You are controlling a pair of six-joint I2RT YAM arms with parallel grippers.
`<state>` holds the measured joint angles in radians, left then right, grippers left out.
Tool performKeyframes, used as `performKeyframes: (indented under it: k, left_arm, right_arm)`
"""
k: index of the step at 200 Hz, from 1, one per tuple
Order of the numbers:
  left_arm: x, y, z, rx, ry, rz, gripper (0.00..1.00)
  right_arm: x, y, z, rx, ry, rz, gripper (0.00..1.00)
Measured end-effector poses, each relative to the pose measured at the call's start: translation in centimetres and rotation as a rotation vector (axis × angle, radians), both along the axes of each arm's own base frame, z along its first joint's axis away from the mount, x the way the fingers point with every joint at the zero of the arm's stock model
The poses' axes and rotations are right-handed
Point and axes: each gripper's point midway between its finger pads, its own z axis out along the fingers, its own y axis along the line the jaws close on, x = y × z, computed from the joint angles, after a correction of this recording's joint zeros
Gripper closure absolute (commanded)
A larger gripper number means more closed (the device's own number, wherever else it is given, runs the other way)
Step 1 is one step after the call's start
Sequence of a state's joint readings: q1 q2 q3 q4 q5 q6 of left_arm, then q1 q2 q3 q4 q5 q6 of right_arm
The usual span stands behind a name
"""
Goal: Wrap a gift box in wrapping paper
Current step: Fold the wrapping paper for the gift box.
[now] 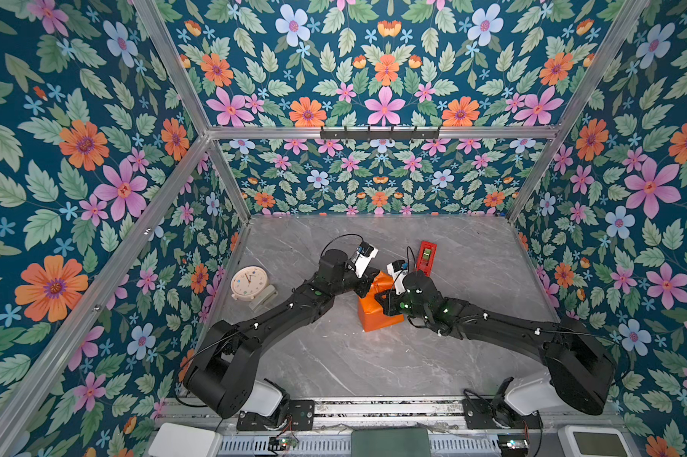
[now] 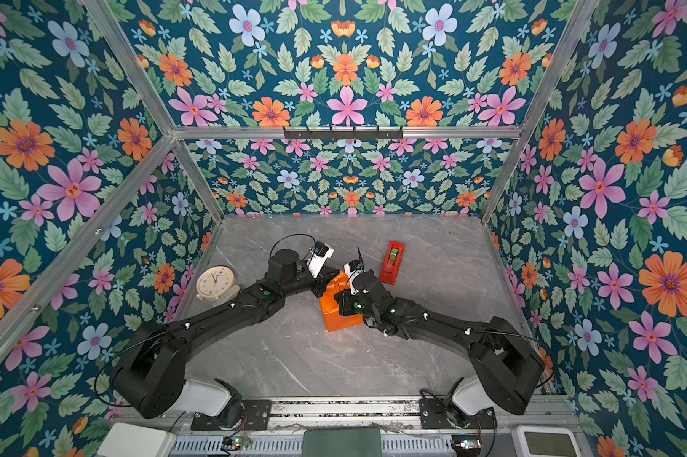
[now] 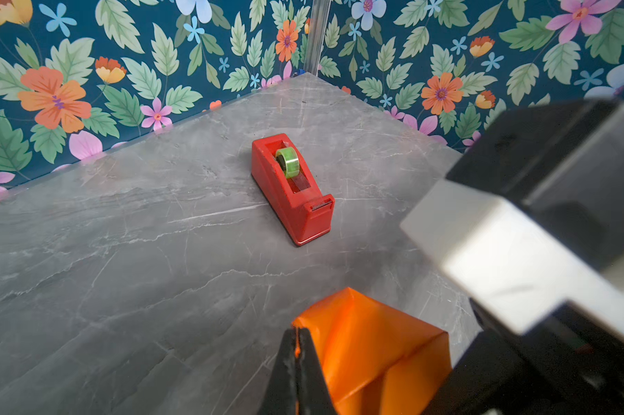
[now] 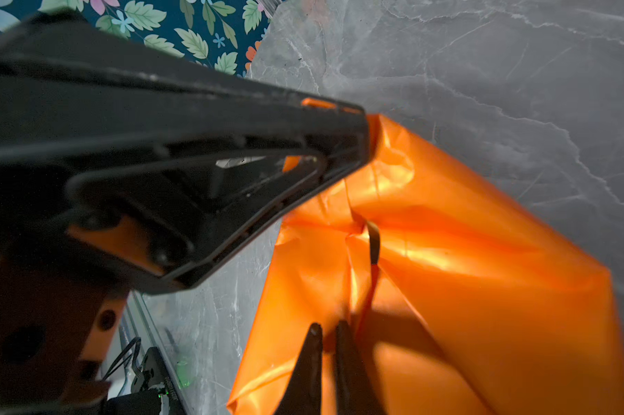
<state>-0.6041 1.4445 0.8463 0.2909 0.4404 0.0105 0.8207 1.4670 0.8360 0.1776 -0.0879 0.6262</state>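
The wrapping paper (image 1: 373,314) (image 2: 336,314), glossy orange, is folded round a boxy bundle at the middle of the table. The gift box is hidden inside it. My left gripper (image 3: 297,332) (image 1: 365,289) is shut on the paper's raised far corner (image 3: 368,345); a sliver of orange shows between its fingers. The right wrist view shows that same grip at the corner. My right gripper (image 4: 326,328) (image 1: 379,298) sits at a crumpled fold on top of the paper (image 4: 465,287), fingers a narrow slit apart. Whether they pinch the fold is unclear.
A red tape dispenser (image 1: 427,257) (image 2: 392,262) (image 3: 292,187) stands just behind the bundle to the right. A cream alarm clock (image 1: 249,283) (image 2: 214,281) rests near the left wall. Flowered walls close in three sides of the grey marble table (image 1: 334,356).
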Motion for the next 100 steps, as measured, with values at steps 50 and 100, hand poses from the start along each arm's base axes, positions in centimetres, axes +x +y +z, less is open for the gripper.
performKeyframes:
  k: [50,100]
  left_arm:
    - [-1.0,-0.2,-0.3,-0.008,0.016,-0.033,1.00]
    - [-2.4,-0.5,-0.5,-0.036,0.056,-0.053,1.00]
  right_arm:
    - [0.2,-0.2,-0.4,0.026,0.032,-0.045,0.90]
    - [0.3,-0.3,-0.6,0.046,0.054,-0.075,0.92]
